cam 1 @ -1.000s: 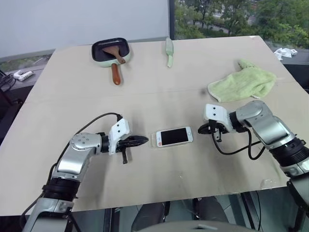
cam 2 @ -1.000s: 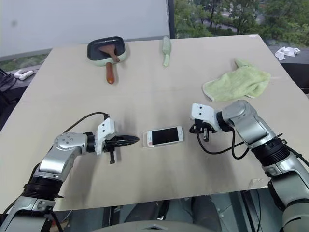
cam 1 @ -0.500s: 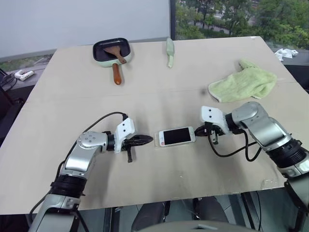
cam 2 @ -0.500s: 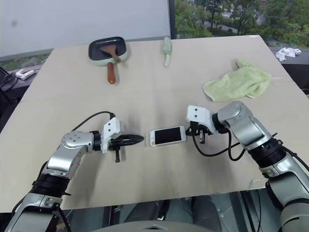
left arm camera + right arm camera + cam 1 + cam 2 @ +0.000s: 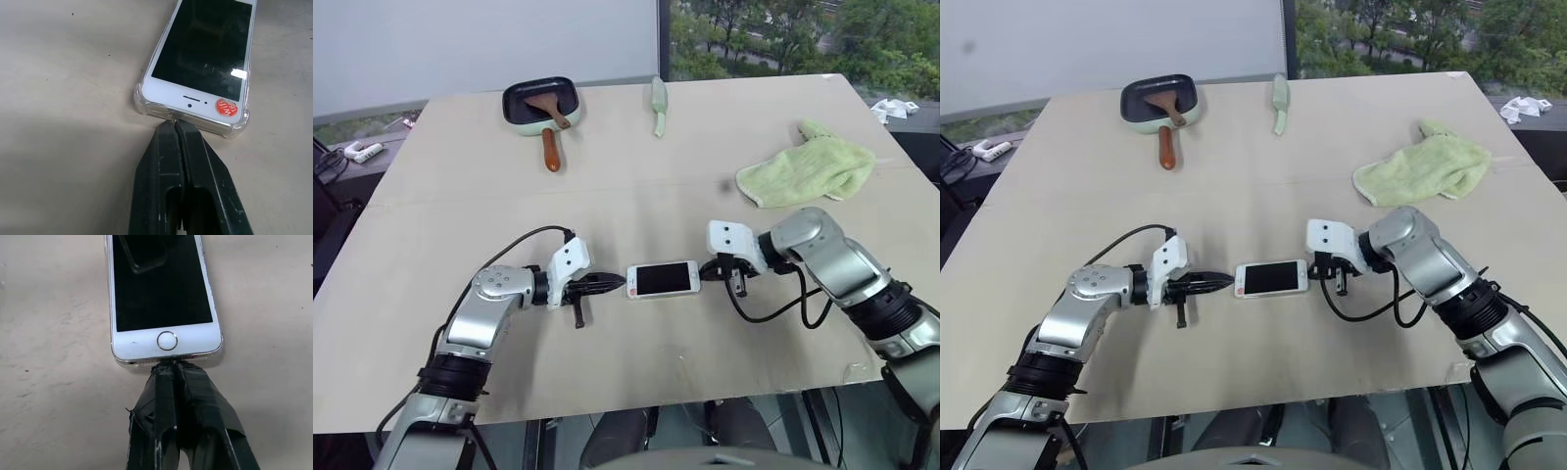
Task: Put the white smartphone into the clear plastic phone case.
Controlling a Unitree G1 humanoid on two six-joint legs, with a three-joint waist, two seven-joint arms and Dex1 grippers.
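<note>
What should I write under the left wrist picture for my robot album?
The shut left gripper presses its tip against the clear plastic phone case holding the white smartphone.

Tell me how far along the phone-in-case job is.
Done: the phone lies inside the case on the table. In hand: the shut left gripper and shut right gripper press its two ends. Left: whether every corner is seated can't be told.
</note>
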